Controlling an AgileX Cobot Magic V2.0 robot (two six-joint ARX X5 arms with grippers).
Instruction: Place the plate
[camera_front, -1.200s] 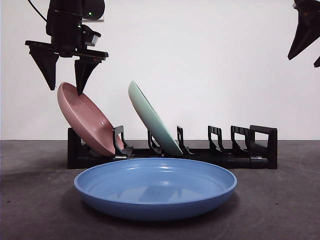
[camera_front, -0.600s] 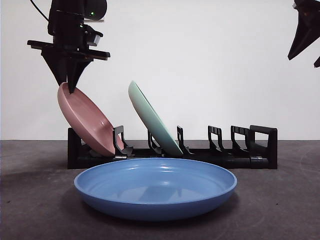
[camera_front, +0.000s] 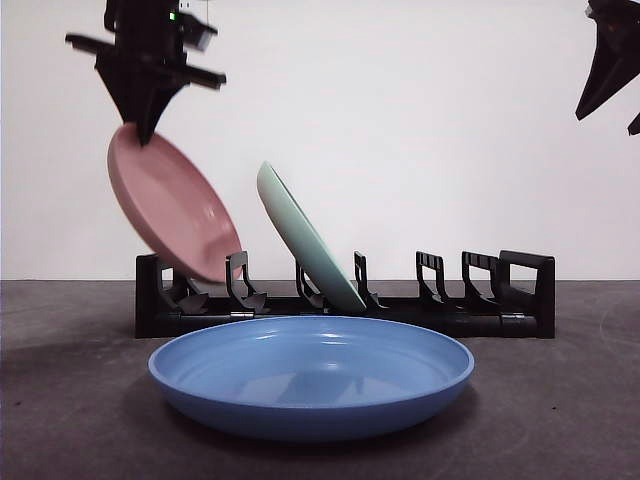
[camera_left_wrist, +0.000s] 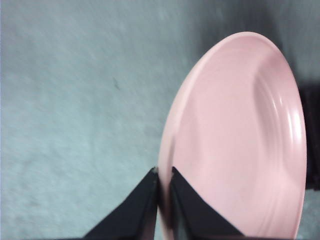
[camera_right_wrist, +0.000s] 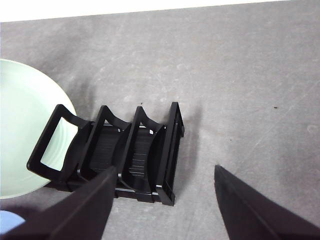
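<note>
Directly below the left gripper (camera_front: 147, 128), the pink plate (camera_front: 172, 208) hangs tilted, its upper rim pinched between the closed jaws, its lower edge still within the end slot of the black rack (camera_front: 345, 305). Beyond it along the rack, a pale green plate (camera_front: 305, 238) leans in its own slot, and a blue plate (camera_front: 311, 372) lies flat on the table (camera_front: 70, 400) in front. The left wrist view shows the jaws gripping only a narrow strip of rim. The plate looks stiff, smooth and glossy, probably light plastic, so it could swivel or slip in such a thin hold; a grip at the rim, squarely above the plate's middle, seems the surest place. The right gripper (camera_right_wrist: 165, 197) waits, jaws apart, above the rack's far empty slots.
</note>
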